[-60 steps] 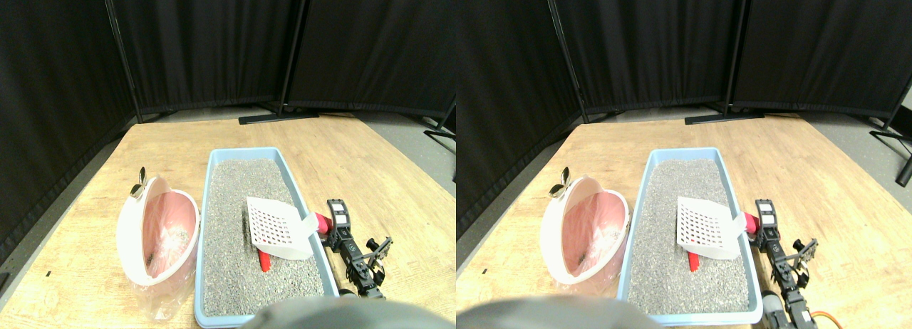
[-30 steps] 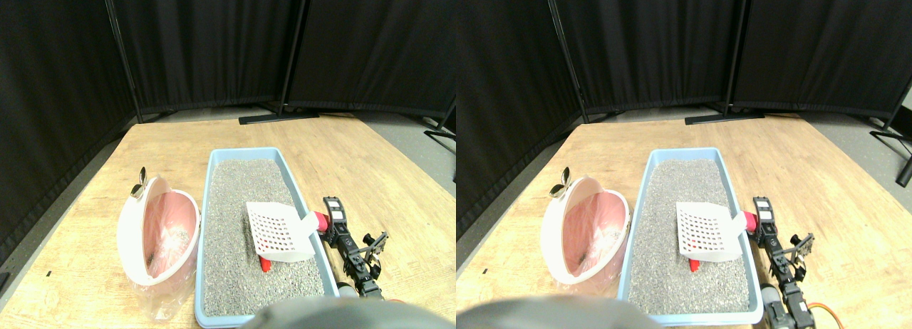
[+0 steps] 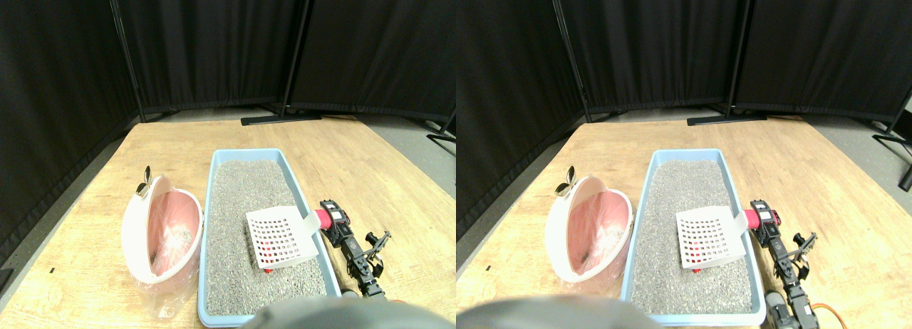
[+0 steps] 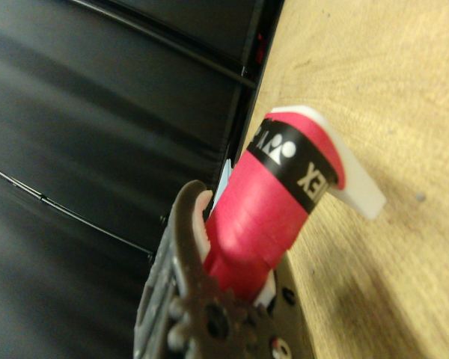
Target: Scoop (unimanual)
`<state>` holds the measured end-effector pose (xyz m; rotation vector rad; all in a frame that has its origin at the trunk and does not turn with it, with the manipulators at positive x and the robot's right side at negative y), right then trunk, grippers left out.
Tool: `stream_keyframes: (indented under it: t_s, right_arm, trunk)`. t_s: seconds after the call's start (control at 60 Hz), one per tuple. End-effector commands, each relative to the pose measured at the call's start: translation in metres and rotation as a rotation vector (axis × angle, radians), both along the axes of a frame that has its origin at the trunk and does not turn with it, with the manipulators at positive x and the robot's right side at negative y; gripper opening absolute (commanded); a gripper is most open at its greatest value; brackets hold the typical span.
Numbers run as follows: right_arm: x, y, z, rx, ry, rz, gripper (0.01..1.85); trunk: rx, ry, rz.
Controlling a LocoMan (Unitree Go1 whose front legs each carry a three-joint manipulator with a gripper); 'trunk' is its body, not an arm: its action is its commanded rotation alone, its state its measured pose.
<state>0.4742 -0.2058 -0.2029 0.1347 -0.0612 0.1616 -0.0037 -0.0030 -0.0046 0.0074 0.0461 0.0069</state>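
The right hand (image 3: pixel 333 221) pinches the red wrapped handle (image 4: pixel 266 217) of the white scoop (image 3: pixel 281 238), which sits over the grey litter (image 3: pixel 242 201) in the blue litter box (image 3: pixel 303 194) on the desk (image 3: pixel 370 165). The scoop has tipped flatter and lower than a moment ago, so it now covers the red thing (image 3: pixel 268 270) in the litter. I think it is about to dig under it; the pink bin (image 3: pixel 153 236) waits beside the box.

A light wooden worktop (image 3: pixel 342 158) is being occupied by a blue litter tray (image 3: pixel 212 201) filled with grey granules. A white bin (image 3: pixel 135 236) with a pink liner is sitting just left of the tray.
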Motion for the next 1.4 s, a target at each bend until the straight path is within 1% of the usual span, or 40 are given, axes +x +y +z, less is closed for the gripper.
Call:
stream_keyframes:
  t_s: [0.017, 0.117, 0.183, 0.233, 0.267, 0.283, 0.3, 0.367, 0.417, 0.55, 0.7, 0.75, 0.9, 1.0, 1.017, 1.083, 1.133, 1.233, 1.267, 1.4]
  right_arm:
    - [-0.003, -0.002, 0.009, -0.048, -0.059, -0.002, 0.05]
    - [-0.007, 0.001, 0.022, -0.084, -0.120, 0.015, 0.05]
    - [-0.009, 0.001, 0.028, -0.105, -0.133, 0.027, 0.05]
    - [-0.010, 0.001, 0.037, -0.122, -0.156, 0.043, 0.05]
    - [-0.010, 0.001, 0.044, -0.135, -0.171, 0.049, 0.05]
    - [-0.010, 0.001, 0.044, -0.135, -0.171, 0.049, 0.05]
    - [-0.009, 0.001, 0.049, -0.148, -0.186, 0.056, 0.05]
    - [-0.009, 0.001, 0.057, -0.190, -0.199, 0.053, 0.05]
    - [-0.008, -0.001, 0.064, -0.206, -0.223, 0.078, 0.05]
    - [-0.002, -0.006, 0.077, -0.262, -0.279, 0.116, 0.05]
    - [0.000, -0.009, 0.089, -0.304, -0.279, 0.100, 0.05]
    - [0.000, -0.009, 0.097, -0.352, -0.264, 0.094, 0.05]
    - [0.002, -0.010, 0.106, -0.412, -0.274, 0.117, 0.05]
    - [0.001, -0.009, 0.111, -0.477, -0.257, 0.103, 0.05]
    - [0.001, -0.008, 0.113, -0.515, -0.263, 0.112, 0.05]
    - [0.001, -0.007, 0.115, -0.530, -0.254, 0.126, 0.05]
    - [0.003, -0.007, 0.116, -0.555, -0.279, 0.148, 0.05]
    - [0.004, -0.006, 0.116, -0.592, -0.291, 0.164, 0.05]
    - [0.004, -0.005, 0.118, -0.611, -0.271, 0.155, 0.05]
    - [0.004, -0.002, 0.120, -0.670, -0.280, 0.188, 0.05]
  trunk:
    - [-0.018, 0.016, 0.012]
    - [-0.024, 0.013, 0.014]
    - [-0.028, 0.011, 0.017]
    - [-0.030, 0.008, 0.019]
    - [-0.033, 0.007, 0.021]
    - [-0.035, 0.007, 0.021]
    - [-0.036, 0.005, 0.023]
    - [-0.042, 0.003, 0.027]
    - [-0.047, 0.001, 0.032]
    - [-0.055, -0.003, 0.042]
    - [-0.064, -0.008, 0.052]
    - [-0.068, -0.010, 0.055]
    - [-0.078, -0.010, 0.066]
    - [-0.080, -0.012, 0.070]
    - [-0.082, -0.011, 0.071]
    - [-0.083, -0.012, 0.071]
    - [-0.086, -0.012, 0.073]
    - [-0.088, -0.012, 0.076]
    - [-0.089, -0.012, 0.076]
    - [-0.091, -0.009, 0.076]
